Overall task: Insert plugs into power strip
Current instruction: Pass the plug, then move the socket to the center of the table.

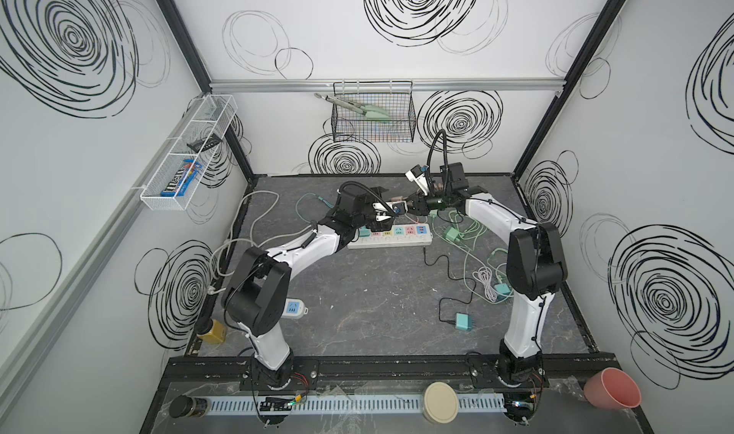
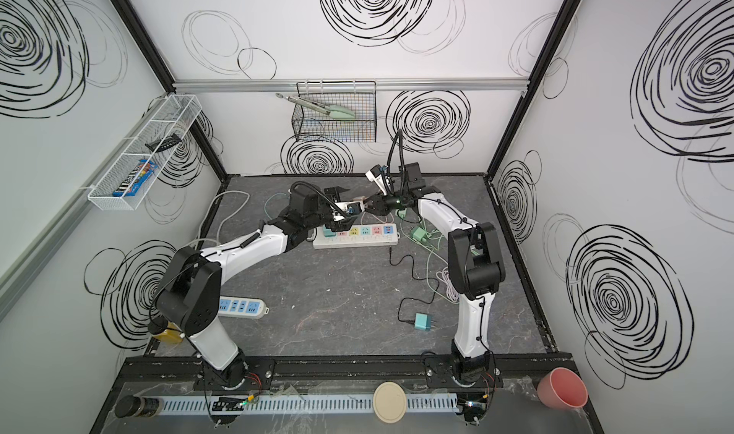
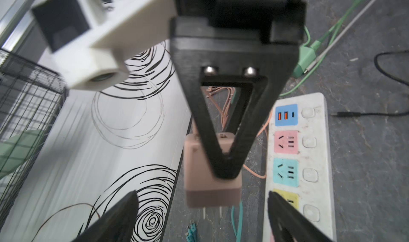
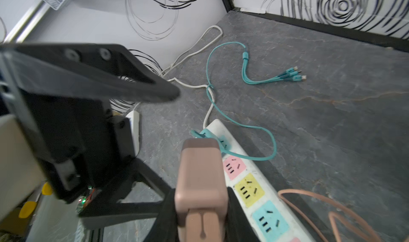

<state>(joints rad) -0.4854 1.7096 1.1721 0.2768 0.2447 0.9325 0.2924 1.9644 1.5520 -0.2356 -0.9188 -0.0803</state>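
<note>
A pink plug (image 4: 201, 174) hangs in the air with my right gripper (image 4: 201, 207) shut on its body; its prongs point down beside the power strip (image 4: 250, 181). In the left wrist view the same pink plug (image 3: 212, 185) sits under one of the right gripper's fingers (image 3: 221, 167). My left gripper (image 3: 201, 194) is open, its jaws wide apart on either side of the plug and clear of it. Both grippers meet just behind the power strip (image 1: 397, 240). A teal plug (image 1: 364, 232) is seated in the strip's end socket.
A mint green plug (image 1: 451, 235) and a teal plug (image 1: 462, 321) lie on the table to the right among tangled cables (image 1: 476, 253). A second, blue-topped strip (image 2: 238, 307) lies front left. A wire basket (image 1: 373, 118) hangs on the back wall.
</note>
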